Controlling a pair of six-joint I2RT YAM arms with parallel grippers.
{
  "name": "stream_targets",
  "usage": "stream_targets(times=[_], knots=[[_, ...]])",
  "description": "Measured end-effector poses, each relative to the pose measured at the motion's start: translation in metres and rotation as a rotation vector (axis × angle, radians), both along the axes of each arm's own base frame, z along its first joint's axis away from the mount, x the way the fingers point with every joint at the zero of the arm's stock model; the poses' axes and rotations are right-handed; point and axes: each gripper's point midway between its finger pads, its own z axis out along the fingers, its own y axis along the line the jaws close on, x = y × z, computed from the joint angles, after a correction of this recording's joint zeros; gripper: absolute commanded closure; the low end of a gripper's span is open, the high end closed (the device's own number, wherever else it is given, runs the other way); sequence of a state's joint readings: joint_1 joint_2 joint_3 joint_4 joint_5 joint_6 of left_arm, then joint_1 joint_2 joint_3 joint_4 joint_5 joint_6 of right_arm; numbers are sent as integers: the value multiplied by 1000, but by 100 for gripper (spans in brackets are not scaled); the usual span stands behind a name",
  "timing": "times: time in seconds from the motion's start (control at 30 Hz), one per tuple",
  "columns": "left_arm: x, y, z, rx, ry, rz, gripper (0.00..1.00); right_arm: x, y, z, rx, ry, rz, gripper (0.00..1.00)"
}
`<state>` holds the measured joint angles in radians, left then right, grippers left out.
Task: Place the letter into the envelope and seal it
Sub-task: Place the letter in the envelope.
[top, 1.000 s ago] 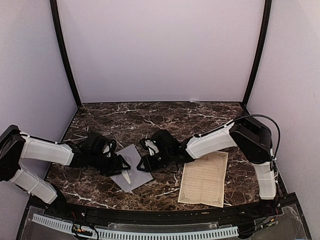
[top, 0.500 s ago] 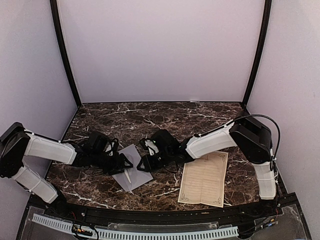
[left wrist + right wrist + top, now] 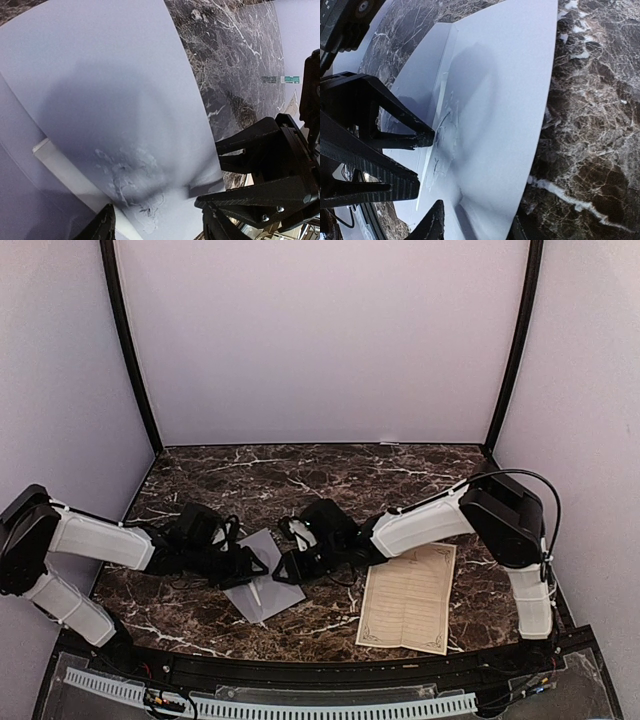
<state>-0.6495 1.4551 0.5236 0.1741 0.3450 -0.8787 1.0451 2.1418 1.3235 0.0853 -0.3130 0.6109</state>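
The grey-lavender envelope (image 3: 268,602) lies on the marble between both arms, and a white strip (image 3: 62,172) runs along its flap fold. My left gripper (image 3: 252,566) hangs low over its left part, open, fingertips (image 3: 106,226) apart above the paper. The left gripper (image 3: 160,227) holds nothing. My right gripper (image 3: 286,568) meets it from the right, open, straddling the envelope's edge (image 3: 540,130). One finger of the right gripper (image 3: 477,227) sits over the paper, the other at its rim. The cream bordered letter (image 3: 408,597) lies flat to the right, untouched.
The dark marble table (image 3: 330,475) is boxed in by pale walls on three sides. A black rail and a white toothed strip (image 3: 270,706) run along the near edge. The letter lies close under the right arm's forearm (image 3: 420,525).
The left gripper has crept a little to the right over the envelope. The right gripper's jaws have spread slightly. The letter has not moved.
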Motion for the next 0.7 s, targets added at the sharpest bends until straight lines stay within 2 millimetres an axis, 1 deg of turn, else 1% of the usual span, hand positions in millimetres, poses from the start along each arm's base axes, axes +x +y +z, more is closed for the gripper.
stream_targets(times=[0.1, 0.17, 0.23, 0.3, 0.43, 0.7], knots=[[0, 6, 7, 21, -16, 19, 39, -3, 0, 1, -10, -9, 2, 54], [0, 10, 15, 23, -37, 32, 38, -4, -3, 3, -24, -16, -1, 49], [2, 13, 22, 26, -59, 44, 37, -3, -5, 8, -33, -31, -7, 44], [3, 16, 25, 32, -71, 55, 37, 0, -8, 14, -40, -52, -13, 41], [2, 20, 20, 58, -62, 67, 36, 4, -12, 23, -50, -78, -30, 40], [-2, 27, 2, 114, -16, 70, 35, 2, -11, 22, -48, -65, -27, 39]])
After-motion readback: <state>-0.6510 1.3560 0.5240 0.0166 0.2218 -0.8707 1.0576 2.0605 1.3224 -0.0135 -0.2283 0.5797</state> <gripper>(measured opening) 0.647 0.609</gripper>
